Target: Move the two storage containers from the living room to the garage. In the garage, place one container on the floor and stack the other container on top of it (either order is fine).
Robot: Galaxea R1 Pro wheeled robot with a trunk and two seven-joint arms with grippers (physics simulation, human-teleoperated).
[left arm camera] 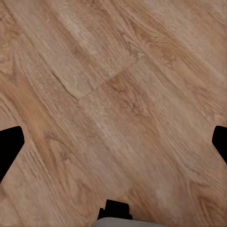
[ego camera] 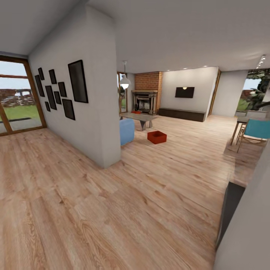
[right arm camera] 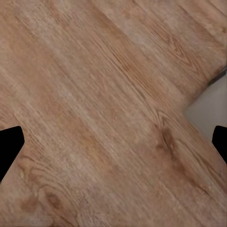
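Far ahead in the head view, one rust-red open-top storage container (ego camera: 156, 137) sits on the light wood plank floor of the living room, just right of a pale blue sofa (ego camera: 126, 131). A second small rust-red box (ego camera: 136, 111) rests on the floor beyond the grey low table (ego camera: 144, 117) behind it. My left gripper (left arm camera: 113, 146) is open, its black fingertips (left arm camera: 9, 146) wide apart over bare planks. My right gripper (right arm camera: 113, 144) is open too, holding nothing, above planks beside a pale surface (right arm camera: 208, 106).
A white partition wall (ego camera: 97, 112) hung with black frames juts out at centre left, with a glass door (ego camera: 15, 97) beyond. A brick fireplace (ego camera: 147, 95) and TV (ego camera: 184, 92) stand at the back. A teal chair (ego camera: 258, 130) and dark cabinet (ego camera: 229, 210) line the right.
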